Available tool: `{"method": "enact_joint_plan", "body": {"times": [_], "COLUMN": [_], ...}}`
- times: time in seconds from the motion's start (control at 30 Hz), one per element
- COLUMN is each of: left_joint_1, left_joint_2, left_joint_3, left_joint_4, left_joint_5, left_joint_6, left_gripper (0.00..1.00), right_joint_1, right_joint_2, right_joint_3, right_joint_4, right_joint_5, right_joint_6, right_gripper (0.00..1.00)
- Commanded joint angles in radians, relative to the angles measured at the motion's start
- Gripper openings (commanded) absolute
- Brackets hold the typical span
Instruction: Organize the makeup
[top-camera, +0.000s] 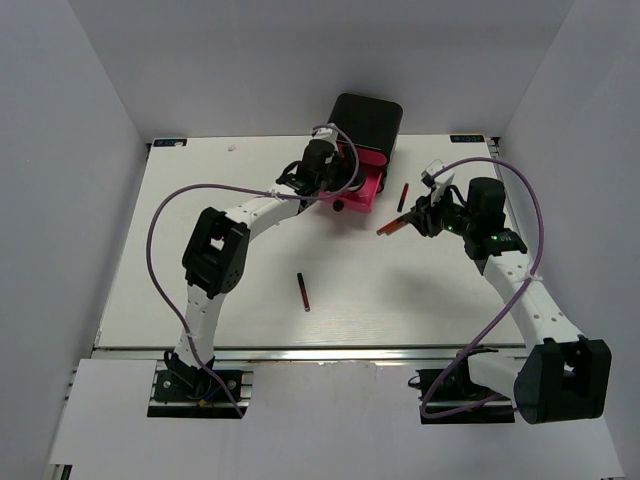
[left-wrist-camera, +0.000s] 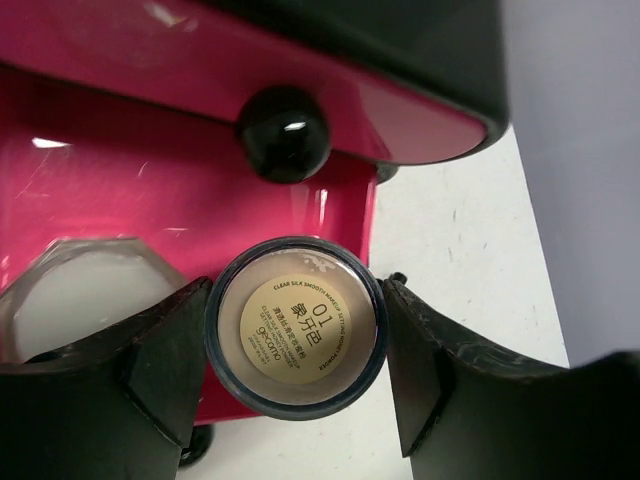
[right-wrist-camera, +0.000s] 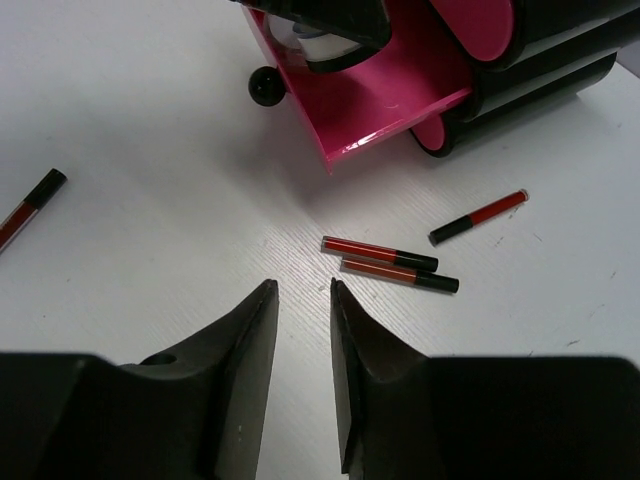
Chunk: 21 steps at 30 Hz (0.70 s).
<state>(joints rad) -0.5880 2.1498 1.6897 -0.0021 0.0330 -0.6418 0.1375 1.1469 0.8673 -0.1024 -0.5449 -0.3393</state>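
While the left gripper (left-wrist-camera: 295, 342) is clamped on the round tan compact with a dark rim (left-wrist-camera: 295, 322), it holds this compact over the front edge of the open glossy pink plastic drawer (left-wrist-camera: 120, 190). The right gripper (right-wrist-camera: 300, 292) hangs above the white table (right-wrist-camera: 150, 130), jaws a little apart and empty. Two thin red-and-black sticks (right-wrist-camera: 380, 250) lie side by side just beyond it.

Red-black stick (right-wrist-camera: 30, 203) — half beyond left edge

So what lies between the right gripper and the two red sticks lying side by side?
Nothing: between the right gripper and the paired sticks is bare table, seen in the right wrist view.
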Motion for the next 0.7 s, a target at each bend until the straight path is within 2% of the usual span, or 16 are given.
{"method": "enact_joint_plan", "body": {"times": [0.0,0.03,0.1,0.13,0.17,0.23,0.27,0.33,0.37,0.43,0.53,0.63,0.67], "left_joint_1": [-0.016,-0.019,-0.026,-0.026,-0.026,-0.026,-0.026,-0.026,-0.026,-0.026,-0.026,-0.013,-0.007], "left_joint_2": [-0.007,-0.002,0.01,0.012,0.021,0.027,0.03,0.027,0.025,0.019,-0.008,-0.075,-0.102], "left_joint_3": [0.085,0.096,0.099,0.099,0.103,0.125,0.131,0.143,0.16,0.179,0.205,0.185,0.167], "left_joint_4": [-0.024,-0.036,-0.042,-0.041,-0.045,-0.059,-0.062,-0.07,-0.073,-0.084,-0.093,-0.096,-0.093], "left_joint_5": [-0.008,-0.008,0.001,0.002,0.004,0.007,0.005,-0.001,-0.005,-0.005,-0.012,-0.019,-0.019], "left_joint_6": [0.017,0.022,0.022,0.021,0.019,0.024,0.027,0.034,0.039,0.05,0.062,0.083,0.087], "left_gripper": [0.46,0.52,0.56,0.65,0.7,0.83,0.87,0.97,0.98,0.98,0.98,0.98,0.98], "right_joint_1": [-0.006,-0.004,-0.004,-0.006,-0.004,-0.004,-0.004,-0.004,-0.004,-0.004,-0.004,0.019,0.031], "right_joint_2": [-0.018,-0.016,-0.016,-0.016,-0.016,-0.018,-0.016,-0.016,-0.015,-0.015,-0.013,-0.003,0.005], "right_joint_3": [-0.005,-0.005,-0.005,-0.005,-0.004,-0.001,0.002,0.006,0.007,0.015,0.022,0.036,0.042], "right_joint_4": [0.032,0.03,0.03,0.027,0.026,0.021,0.02,0.013,0.004,-0.005,-0.039,-0.13,-0.161], "right_joint_5": [-0.006,-0.007,-0.009,-0.009,-0.012,-0.02,-0.021,-0.033,-0.039,-0.067,-0.133,-0.248,-0.263], "right_joint_6": [0.006,0.005,0.0,-0.001,-0.009,-0.018,-0.027,-0.041,-0.05,-0.087,-0.179,-0.387,-0.449], "right_gripper": [0.36,0.38,0.45,0.47,0.55,0.62,0.68,0.74,0.77,0.77,0.74,0.48,0.32]}}
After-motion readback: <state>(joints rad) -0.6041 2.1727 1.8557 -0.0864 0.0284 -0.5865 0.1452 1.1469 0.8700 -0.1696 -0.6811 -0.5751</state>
